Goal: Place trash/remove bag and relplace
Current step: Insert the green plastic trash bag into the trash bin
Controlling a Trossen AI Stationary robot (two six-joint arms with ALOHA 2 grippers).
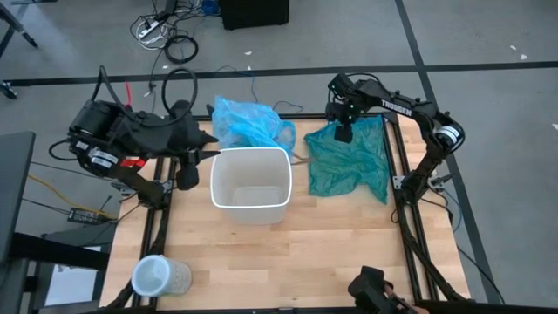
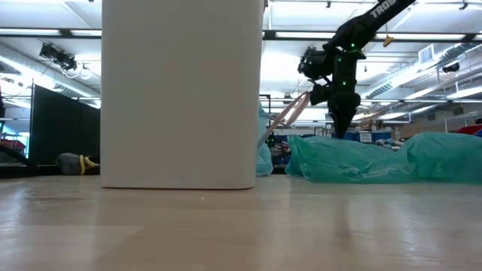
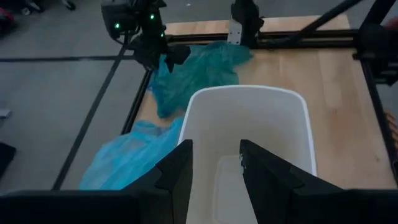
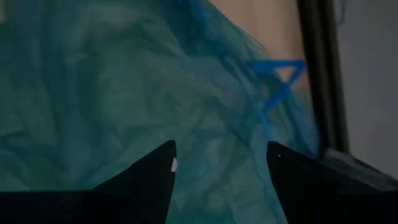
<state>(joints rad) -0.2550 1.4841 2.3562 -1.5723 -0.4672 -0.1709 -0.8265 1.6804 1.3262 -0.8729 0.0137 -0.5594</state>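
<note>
Now the right gripper [image 1: 343,133], fingers apart, hovers over the teal bag [image 1: 349,161]; pinch one layer. The left gripper [image 1: 187,174], open, waits by the bin [image 1: 251,177]; the blue bag [image 1: 248,125] lies behind.

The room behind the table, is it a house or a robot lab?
Most likely a robot lab or workshop. Cables lie loose on the grey floor, long strip lights line a high ceiling, and a wooden table sits in a metal frame between two robot arms.
</note>
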